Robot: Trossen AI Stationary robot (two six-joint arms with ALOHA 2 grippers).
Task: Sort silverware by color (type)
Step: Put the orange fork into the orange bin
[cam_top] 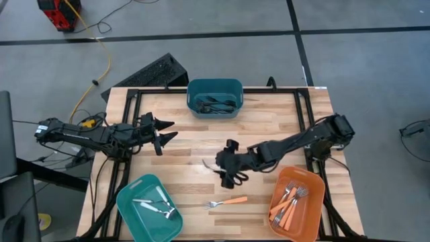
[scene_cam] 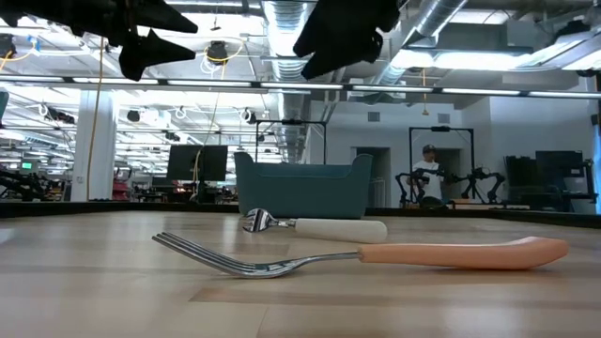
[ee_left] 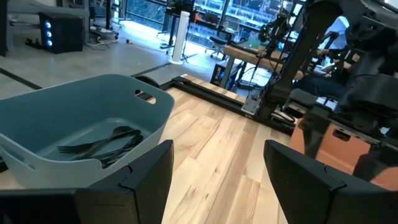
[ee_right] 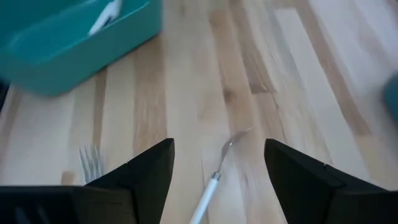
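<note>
This is a robotics laboratory in a large open industrial hall. In the low view, bare ceiling ducts [scene_cam: 282,23] and pipes run overhead, with long strip lights. At 3 o'clock in that view a person [scene_cam: 429,174] sits at another robot station with dark arms. Monitors [scene_cam: 199,161] stand at 9 o'clock. From above, the wooden counter [cam_top: 181,144] stands on a grey floor [cam_top: 363,60] with dark tape lines, and a yellow cable [cam_top: 101,50] runs to a red device [cam_top: 57,13] at 11 o'clock.
</note>
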